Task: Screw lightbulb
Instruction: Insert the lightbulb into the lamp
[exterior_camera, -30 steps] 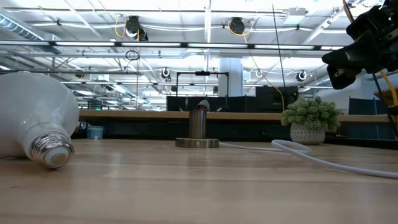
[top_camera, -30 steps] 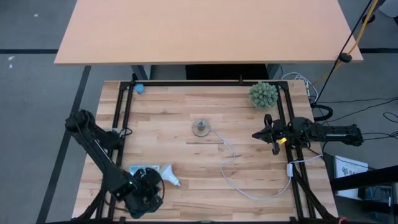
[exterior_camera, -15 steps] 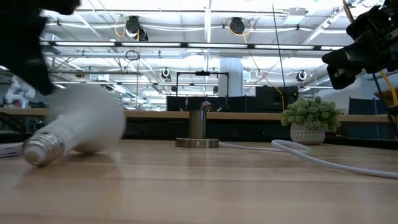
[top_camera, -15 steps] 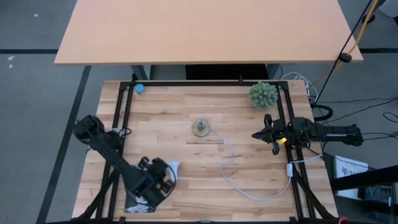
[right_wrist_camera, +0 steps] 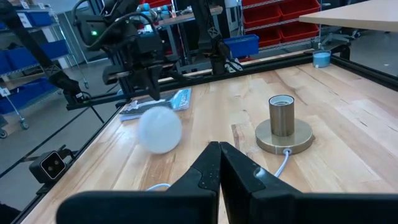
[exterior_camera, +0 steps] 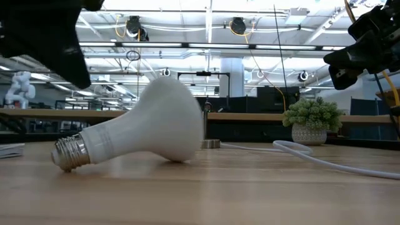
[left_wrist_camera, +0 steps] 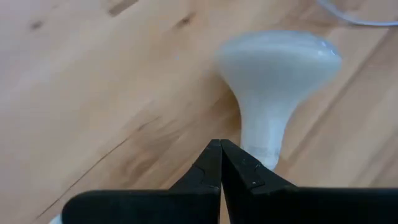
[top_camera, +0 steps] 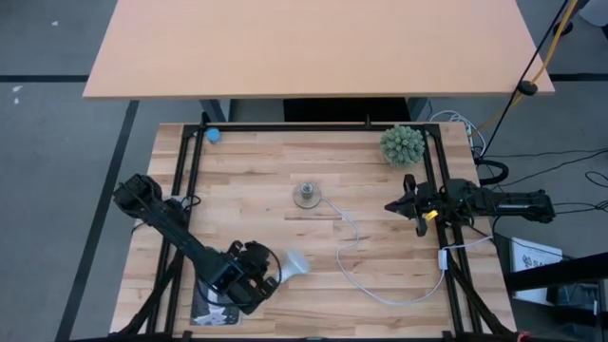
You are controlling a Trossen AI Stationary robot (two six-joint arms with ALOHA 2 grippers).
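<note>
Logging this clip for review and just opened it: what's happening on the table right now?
The lightbulb lies on its side on the wooden table, not held. The left gripper is shut, right at the bulb's screw-base end, near the table's front left. The socket stands empty mid-table with its white cord trailing off. The right gripper, also shut, waits at the right edge beside a small potted plant.
</note>
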